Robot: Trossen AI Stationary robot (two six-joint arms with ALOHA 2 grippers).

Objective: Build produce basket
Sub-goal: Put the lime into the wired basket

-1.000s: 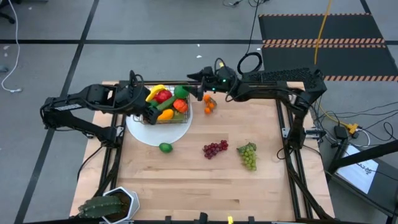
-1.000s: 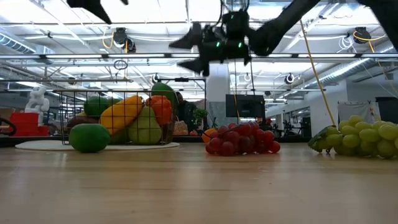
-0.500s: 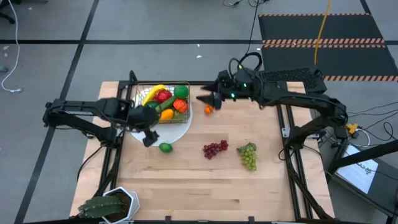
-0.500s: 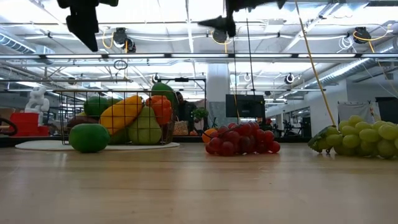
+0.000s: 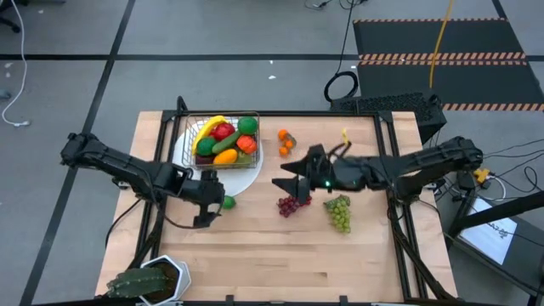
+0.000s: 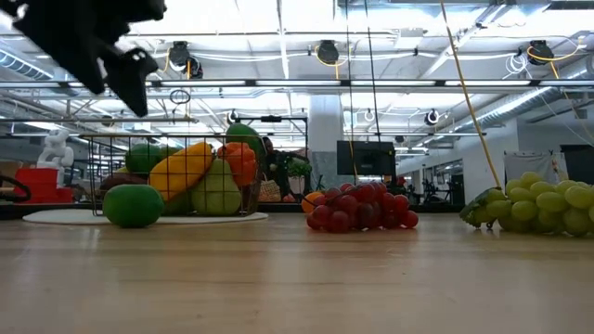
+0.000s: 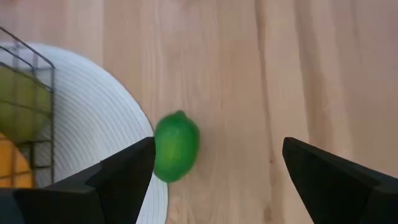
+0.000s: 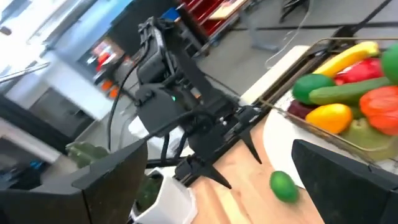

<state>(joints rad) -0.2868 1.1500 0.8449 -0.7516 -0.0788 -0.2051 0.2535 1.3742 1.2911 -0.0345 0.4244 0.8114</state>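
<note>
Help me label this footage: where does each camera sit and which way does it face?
High view: above the table, looking straight down; both arms show, the left tool by the lime, the right tool over the red grapes.
Low view: at table-top height, looking level across; the left arm shows at upper left.
Left wrist view: on the left arm, looking down at the lime beside the white plate; its open fingers frame it.
Right wrist view: on the right arm, facing the left arm and the basket.
All four share the lime.

overhead looking straight down, low camera level across table, wrist cameras close, all sharing the lime (image 5: 226, 202)
</note>
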